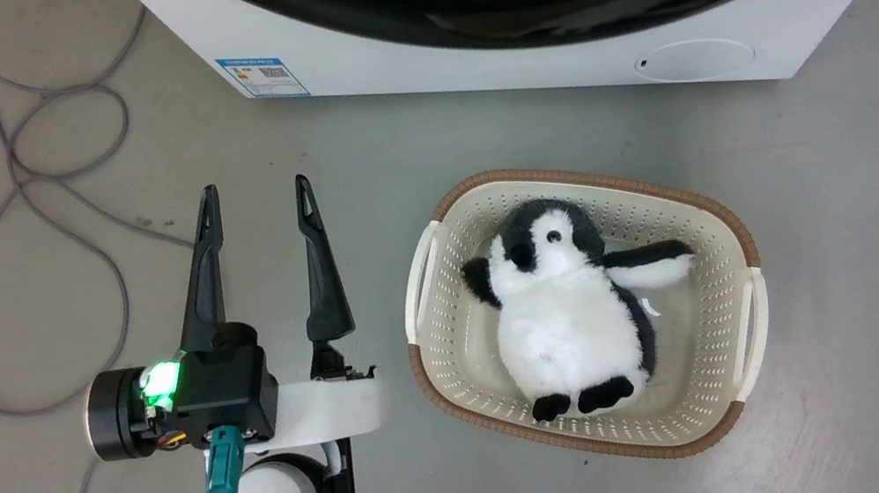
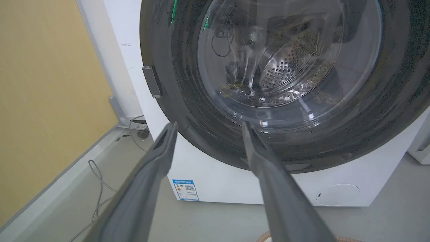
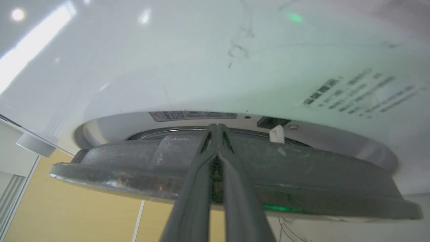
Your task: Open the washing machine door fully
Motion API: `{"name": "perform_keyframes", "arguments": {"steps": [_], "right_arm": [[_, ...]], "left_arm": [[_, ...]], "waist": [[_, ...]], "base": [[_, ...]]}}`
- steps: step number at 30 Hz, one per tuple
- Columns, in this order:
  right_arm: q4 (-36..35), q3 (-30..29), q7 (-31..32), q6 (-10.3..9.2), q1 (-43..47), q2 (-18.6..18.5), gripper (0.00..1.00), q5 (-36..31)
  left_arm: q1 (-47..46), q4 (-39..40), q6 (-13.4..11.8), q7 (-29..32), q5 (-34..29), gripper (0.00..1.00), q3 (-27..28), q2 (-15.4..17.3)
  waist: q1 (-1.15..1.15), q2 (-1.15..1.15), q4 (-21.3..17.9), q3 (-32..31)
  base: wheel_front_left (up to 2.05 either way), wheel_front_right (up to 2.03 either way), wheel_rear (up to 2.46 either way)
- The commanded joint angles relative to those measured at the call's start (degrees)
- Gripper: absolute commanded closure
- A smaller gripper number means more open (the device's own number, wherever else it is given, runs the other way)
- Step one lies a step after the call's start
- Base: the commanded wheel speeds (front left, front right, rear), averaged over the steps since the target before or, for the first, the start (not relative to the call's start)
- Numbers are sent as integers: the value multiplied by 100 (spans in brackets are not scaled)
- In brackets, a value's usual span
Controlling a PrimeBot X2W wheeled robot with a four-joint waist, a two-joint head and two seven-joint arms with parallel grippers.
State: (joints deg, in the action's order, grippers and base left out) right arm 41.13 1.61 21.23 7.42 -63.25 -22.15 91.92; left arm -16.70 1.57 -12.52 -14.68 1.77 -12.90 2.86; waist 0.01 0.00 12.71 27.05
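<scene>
Closest to the lens, my right gripper has its fingers pressed together with nothing visible between them. Its tips lie across the rim of the door, seen edge-on against the white front. I can't tell whether the door is latched. My left gripper hangs over the floor, fingers spread wide and empty, pointing at the washer. In its wrist view the door's black ring and glass bowl sit straight ahead, with the steel drum visible through the glass. On the floor before the washer sits a basket with a plush penguin on its back inside. Grey cable loops off to the left. Low on the washer's front are a round cap and a blue sticker.
</scene>
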Motion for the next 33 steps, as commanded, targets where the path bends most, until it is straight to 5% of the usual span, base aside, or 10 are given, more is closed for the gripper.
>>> {"name": "perform_keyframes", "arguments": {"steps": [1,14,33], "right_arm": [[-49,152,129,7,35,148,100,10],[-521,424,606,7,898,148,100,-77],[-2157,1054,1267,7,2922,461,100,-75]], "left_arm": [[-98,-3,-22,-32,19,0,-7,3],[147,-142,61,-32,-40,0,125,18],[707,-396,182,-32,-111,0,227,133]], "waist": [[-1,0,-10,-20],[-1,0,-235,-511],[-1,0,-505,-1427]], "base": [[0,0,0],[0,0,0],[0,0,0]]}}
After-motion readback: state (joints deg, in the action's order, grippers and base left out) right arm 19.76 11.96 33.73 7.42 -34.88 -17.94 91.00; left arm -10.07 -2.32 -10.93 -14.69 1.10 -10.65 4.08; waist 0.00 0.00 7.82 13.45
